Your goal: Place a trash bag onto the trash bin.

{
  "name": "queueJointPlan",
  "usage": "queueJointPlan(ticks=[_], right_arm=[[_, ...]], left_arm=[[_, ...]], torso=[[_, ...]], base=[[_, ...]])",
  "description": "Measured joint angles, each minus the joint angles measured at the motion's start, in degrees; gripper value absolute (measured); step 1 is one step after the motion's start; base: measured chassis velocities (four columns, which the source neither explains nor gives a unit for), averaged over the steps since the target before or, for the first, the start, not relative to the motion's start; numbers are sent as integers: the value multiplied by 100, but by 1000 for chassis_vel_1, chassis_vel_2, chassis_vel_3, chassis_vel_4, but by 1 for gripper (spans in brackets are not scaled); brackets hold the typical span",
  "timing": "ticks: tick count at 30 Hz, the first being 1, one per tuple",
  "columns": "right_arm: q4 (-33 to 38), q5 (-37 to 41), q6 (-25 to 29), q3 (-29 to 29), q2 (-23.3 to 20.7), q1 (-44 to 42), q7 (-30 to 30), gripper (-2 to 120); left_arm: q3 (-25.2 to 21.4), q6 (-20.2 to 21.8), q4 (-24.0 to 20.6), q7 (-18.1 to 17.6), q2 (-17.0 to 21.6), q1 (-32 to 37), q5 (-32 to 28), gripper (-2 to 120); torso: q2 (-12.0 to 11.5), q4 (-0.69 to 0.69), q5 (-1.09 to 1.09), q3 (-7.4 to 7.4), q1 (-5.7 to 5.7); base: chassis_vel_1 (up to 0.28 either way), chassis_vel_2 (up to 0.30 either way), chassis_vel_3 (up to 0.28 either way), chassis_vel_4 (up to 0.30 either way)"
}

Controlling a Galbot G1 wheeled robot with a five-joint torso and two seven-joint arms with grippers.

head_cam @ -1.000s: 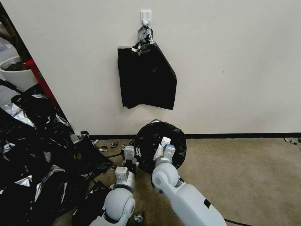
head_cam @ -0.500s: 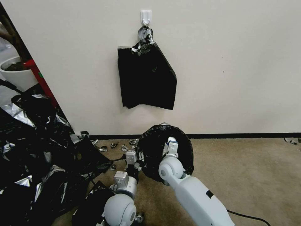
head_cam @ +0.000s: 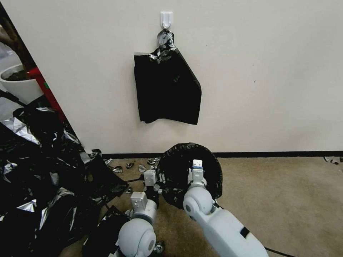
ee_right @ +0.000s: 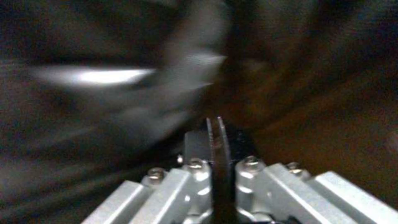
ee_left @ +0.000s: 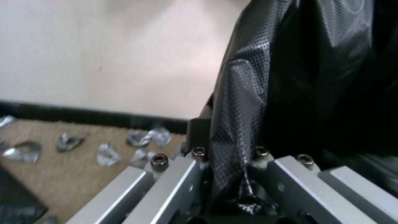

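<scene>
While the trash bag (head_cam: 189,171) spreads open as a round black mouth low in the middle of the head view, just in front of the dark baseboard (head_cam: 278,154), I have both arms reaching up to it from the bottom edge; its film is thin and glossy, wrinkled into soft folds with a grey sheen, and it covers whatever stands under it, so I cannot make out the trash bin itself. My left gripper (head_cam: 154,181) sits at the mouth's left edge; in the left wrist view its jaws are pressed together on a fold of the bag (ee_left: 236,124), a finely dimpled, pebbled plastic that runs up from between the metal fingers (ee_left: 199,133) and widens into a dark wall on the right of that frame. My right gripper (head_cam: 196,168) is inside the open bag, near its middle, pointing up the frame; in the right wrist view its two thin flat fingertips (ee_right: 217,137) stand slightly apart with a narrow gap and nothing clear between them, amid blurred dark film.

Up the pale wall (head_cam: 271,71), a flat squarish black sheaf (head_cam: 166,89) hangs by a twisted silvery neck from a white hook (head_cam: 166,18); crumpled black-and-silver film (head_cam: 43,171) heaps at the left; small silvery scraps (head_cam: 132,166) dot the short-piled tan carpet (head_cam: 278,200).
</scene>
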Motion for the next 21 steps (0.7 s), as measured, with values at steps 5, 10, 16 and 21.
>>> queueJointPlan(ticks=[5,10,16,21], right_arm=[[1059,-129,-67,-137,-309,-680,-948,28],[1524,-598,186,-20,-364,-945,-1318,40],[1672,-2131,1291,426,-289,-1064,-1770,67],[1716,-2560,1556,586,-182,-1079,-1863,86]], left_arm=[[-149,522,350,-431,-33,-308,-490,3],[-255,1021,441,-979,-49,-440,-1147,3],[-493,1950,447,-1900,-50,-576,-2409,3],[-570,2239,407,-2176,-44,-521,-2749,19]], torso=[[0,0,-1,0,0],[0,0,-1,0,0],[1,2,4,-1,0],[2,3,5,-1,-1]], base=[[0,0,0,0],[0,0,0,0],[0,0,0,0],[0,0,0,0]])
